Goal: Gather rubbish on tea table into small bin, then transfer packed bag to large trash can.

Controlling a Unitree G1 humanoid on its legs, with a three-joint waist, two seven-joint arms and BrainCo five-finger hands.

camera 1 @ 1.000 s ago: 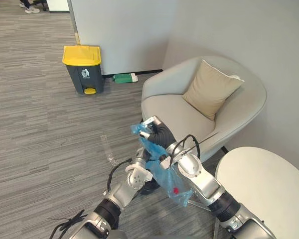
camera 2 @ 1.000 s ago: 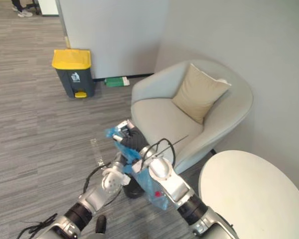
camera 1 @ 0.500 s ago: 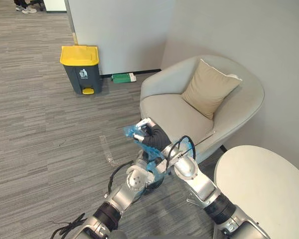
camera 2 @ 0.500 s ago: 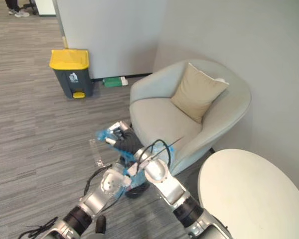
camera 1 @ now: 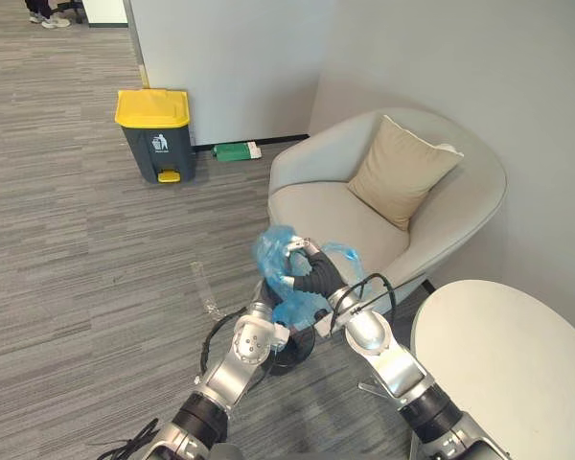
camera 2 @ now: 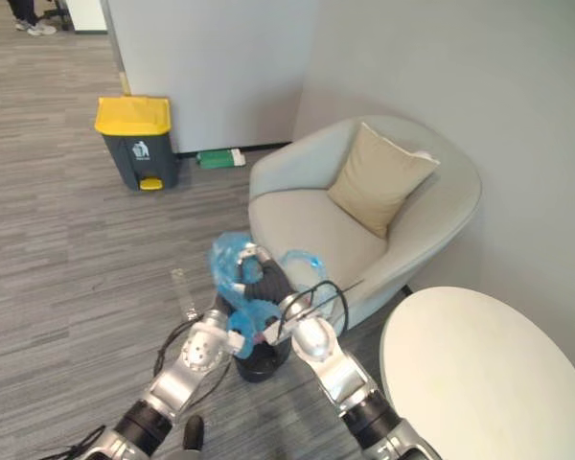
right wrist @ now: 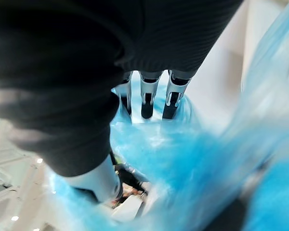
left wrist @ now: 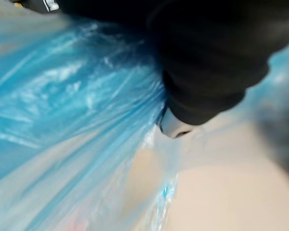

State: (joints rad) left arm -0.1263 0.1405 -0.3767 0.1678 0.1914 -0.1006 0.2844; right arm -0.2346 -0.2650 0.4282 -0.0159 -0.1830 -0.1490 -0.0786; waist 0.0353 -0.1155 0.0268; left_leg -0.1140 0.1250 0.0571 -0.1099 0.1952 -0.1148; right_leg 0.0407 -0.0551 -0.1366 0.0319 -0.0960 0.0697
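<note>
Before the grey armchair (camera 1: 337, 217), well apart from the yellow-lidded trash can (camera 1: 156, 136), the blue bag (camera 1: 272, 252) hangs bunched just above the small black bin (camera 2: 260, 363), clenched by the closed fingers of the left hand, while the right hand is opening against the plastic.

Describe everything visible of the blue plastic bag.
The blue plastic bag is thin, translucent and crumpled, puffed up above the small black bin in front of the armchair. The left hand grips it with closed fingers while the right hand opens against it, plastic billowing on both sides of the right hand; its lower part hangs toward the bin.
</note>
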